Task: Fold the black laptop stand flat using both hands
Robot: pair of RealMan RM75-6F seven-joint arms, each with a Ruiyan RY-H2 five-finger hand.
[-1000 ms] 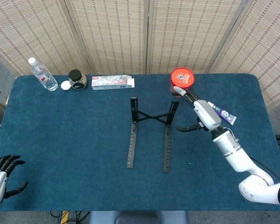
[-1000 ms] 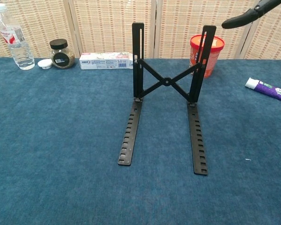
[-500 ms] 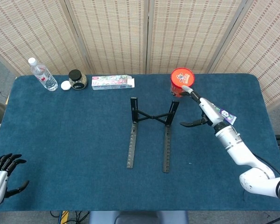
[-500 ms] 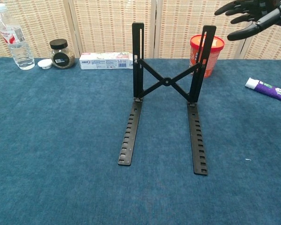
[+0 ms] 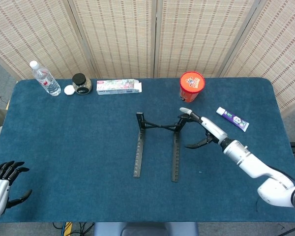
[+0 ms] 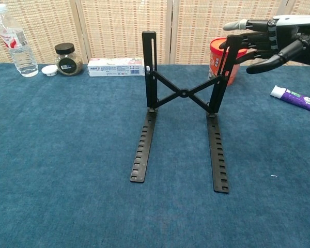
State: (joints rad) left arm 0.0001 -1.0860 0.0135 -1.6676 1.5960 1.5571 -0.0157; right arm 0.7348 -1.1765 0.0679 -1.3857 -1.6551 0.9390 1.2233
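My right robot hand (image 6: 266,39) has dropped to the black laptop stand (image 6: 182,111), spread fingers touching its right upright, gripping nothing; the stand remains erect, and my left robot hand (image 5: 1,186) waits open, well apart.

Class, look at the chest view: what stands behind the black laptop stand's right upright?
The red tub stands behind the laptop stand; the upright and the right hand cover part of it.

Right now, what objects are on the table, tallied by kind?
Laptop stand: 1
Water bottle: 1
Dark-lidded jar: 1
Small white cap: 1
Long carton: 1
Red-lidded tub: 1
Tube: 1
Total: 7
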